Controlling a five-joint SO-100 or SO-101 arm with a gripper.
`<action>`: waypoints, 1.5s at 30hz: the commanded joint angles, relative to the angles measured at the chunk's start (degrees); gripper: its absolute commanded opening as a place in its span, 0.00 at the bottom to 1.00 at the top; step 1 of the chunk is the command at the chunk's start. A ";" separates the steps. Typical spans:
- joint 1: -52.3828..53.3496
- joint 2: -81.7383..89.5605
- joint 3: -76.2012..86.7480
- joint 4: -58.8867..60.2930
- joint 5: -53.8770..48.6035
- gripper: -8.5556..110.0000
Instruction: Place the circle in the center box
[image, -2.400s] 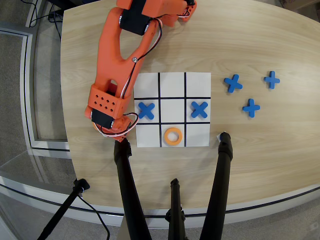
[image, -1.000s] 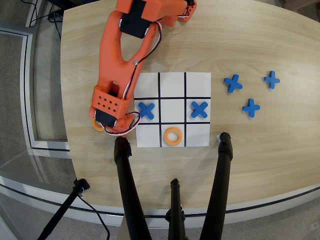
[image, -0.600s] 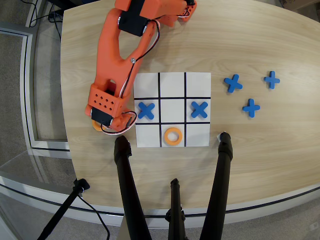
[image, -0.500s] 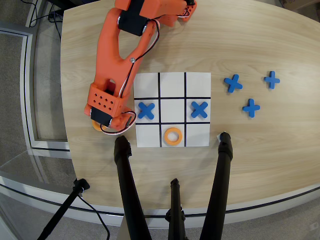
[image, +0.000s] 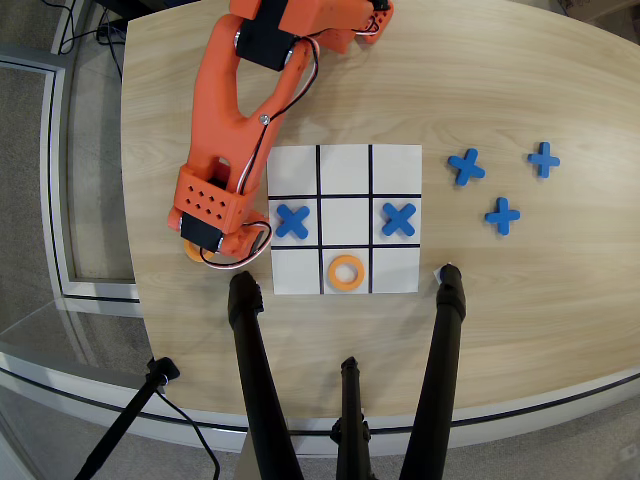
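Note:
The white 3x3 sheet (image: 345, 160) lies mid-table. Its center box (image: 345, 218) holds nothing. One orange ring (image: 345, 272) lies in the bottom middle square. Blue crosses lie in the middle-left (image: 292, 221) and middle-right (image: 399, 219) squares. The orange arm reaches down from the top, and my gripper (image: 207, 246) points down at the table just left of the sheet. Part of another orange ring (image: 192, 251) shows under its lower left edge. The wrist body hides the fingers, so I cannot tell whether they are open or hold the ring.
Three loose blue crosses (image: 465, 166) (image: 543, 159) (image: 502, 215) lie right of the sheet. Black tripod legs (image: 250, 360) (image: 445, 340) rise over the table's near edge. The table's left edge is close to the gripper.

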 joint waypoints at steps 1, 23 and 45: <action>0.44 1.14 0.97 0.88 -0.09 0.08; -2.72 3.52 -1.85 8.44 3.25 0.07; -17.58 24.43 -7.73 19.78 17.31 0.07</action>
